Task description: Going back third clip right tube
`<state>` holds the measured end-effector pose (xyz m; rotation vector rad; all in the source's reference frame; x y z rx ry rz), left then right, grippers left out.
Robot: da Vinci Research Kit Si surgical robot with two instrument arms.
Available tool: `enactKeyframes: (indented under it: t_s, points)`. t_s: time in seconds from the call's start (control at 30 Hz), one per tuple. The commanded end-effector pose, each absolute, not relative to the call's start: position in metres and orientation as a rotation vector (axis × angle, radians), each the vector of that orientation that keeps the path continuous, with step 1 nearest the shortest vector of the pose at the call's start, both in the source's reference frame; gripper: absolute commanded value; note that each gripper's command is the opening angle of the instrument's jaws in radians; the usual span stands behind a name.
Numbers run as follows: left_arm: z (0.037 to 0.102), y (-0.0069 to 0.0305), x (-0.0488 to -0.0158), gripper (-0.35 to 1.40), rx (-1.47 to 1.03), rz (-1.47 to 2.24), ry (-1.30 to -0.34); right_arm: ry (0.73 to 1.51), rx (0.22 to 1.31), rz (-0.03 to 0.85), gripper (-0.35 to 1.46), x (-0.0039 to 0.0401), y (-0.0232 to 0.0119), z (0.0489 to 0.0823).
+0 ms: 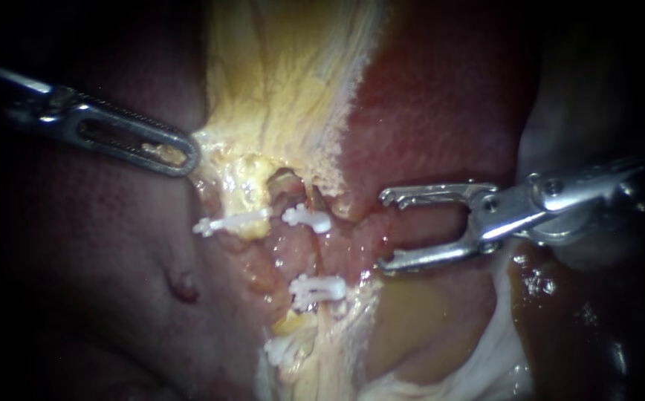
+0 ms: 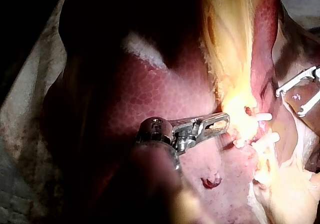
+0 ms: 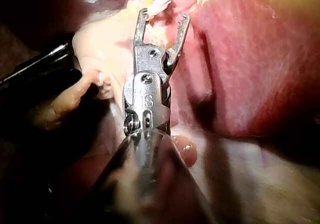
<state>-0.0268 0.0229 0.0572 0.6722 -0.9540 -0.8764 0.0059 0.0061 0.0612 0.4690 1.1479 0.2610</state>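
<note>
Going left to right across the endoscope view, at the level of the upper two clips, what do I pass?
left instrument → first white clip → second white clip → right instrument, jaws open

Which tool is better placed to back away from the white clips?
Right, likely: the right instrument has open, empty jaws beside the clips, free to withdraw. The left instrument sits at the yellow tissue.
</note>
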Motion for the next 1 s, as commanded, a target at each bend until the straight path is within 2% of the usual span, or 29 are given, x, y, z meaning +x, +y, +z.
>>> enactKeyframes:
  t_s: [0.03, 0.43, 1.0]
  points:
    - [0.0572, 0.0229, -0.0269, -0.35, 0.672, -0.877, -0.953, 1.148, 0.468, 0.262, 0.5, 0.0058, 0.0063, 0.0611]
    - [0.0581, 0.0224, -0.0279, -0.35, 0.674, -0.872, -0.954, 1.155, 0.443, 0.224, 0.5, 0.0036, 0.007, 0.0605]
    - [0.0619, 0.0219, -0.0337, -0.35, 0.691, -0.85, -0.948, 1.164, 0.446, 0.196, 0.5, 0.0032, 0.0066, 0.0606]
